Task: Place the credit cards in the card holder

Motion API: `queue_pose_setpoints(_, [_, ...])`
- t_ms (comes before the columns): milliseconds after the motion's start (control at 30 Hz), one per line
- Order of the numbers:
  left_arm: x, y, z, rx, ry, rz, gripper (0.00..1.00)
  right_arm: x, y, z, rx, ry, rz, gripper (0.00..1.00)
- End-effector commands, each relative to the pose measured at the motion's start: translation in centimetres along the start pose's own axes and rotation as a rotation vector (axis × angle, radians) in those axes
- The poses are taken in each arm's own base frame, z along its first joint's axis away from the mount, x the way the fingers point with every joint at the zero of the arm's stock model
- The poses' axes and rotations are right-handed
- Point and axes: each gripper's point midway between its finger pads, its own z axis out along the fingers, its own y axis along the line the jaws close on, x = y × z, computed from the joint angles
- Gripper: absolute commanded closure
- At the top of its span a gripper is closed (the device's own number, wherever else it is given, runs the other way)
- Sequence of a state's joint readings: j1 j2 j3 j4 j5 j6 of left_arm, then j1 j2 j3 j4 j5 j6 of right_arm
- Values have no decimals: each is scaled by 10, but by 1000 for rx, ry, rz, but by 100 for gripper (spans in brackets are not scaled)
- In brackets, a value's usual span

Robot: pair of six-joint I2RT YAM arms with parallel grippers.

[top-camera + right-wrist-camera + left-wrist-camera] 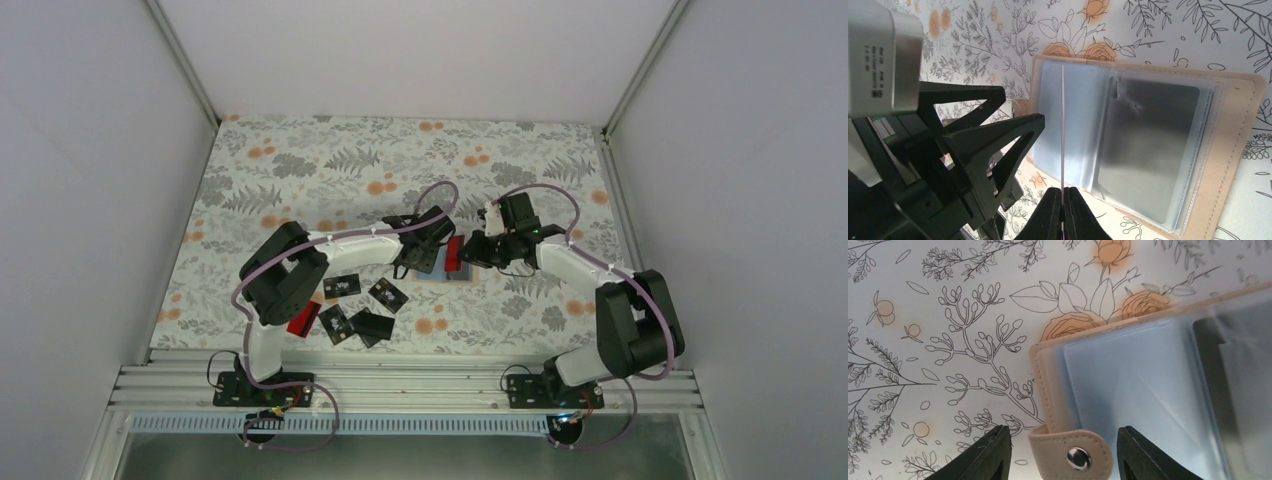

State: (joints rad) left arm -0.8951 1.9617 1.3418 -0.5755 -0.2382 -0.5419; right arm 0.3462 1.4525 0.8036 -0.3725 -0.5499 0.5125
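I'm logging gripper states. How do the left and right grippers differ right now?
The left gripper is open; the right gripper is shut. The left gripper holds nothing, with its fingers on either side of the holder's snap tab. The right gripper pinches a red card standing on edge. Both are black and meet from opposite sides over the open holder.

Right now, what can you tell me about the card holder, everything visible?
The card holder lies open and flat on the floral tablecloth: tan stitched cover, pale blue translucent pockets, a snap tab with a metal stud. One pocket holds a dark card. The open left pincer straddles the tab; the right pincer holds a red card edge-on over the other pocket.
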Motion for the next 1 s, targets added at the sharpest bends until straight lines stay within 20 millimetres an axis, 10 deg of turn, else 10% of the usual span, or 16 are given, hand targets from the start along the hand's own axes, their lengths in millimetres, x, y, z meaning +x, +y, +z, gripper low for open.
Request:
queue_pose_setpoints(0, [-5, 4, 0, -37, -22, -11, 51, -1, -3, 5, -7, 9, -15, 96])
queue_pose_setpoints(400, [-6, 9, -10, -29, -67, -71, 82, 0, -8, 16, -7, 40, 6, 96])
queue_pose_setpoints(967, [11, 14, 2, -36, -28, -84, 83, -3, -16, 25, -1, 42, 51, 96])
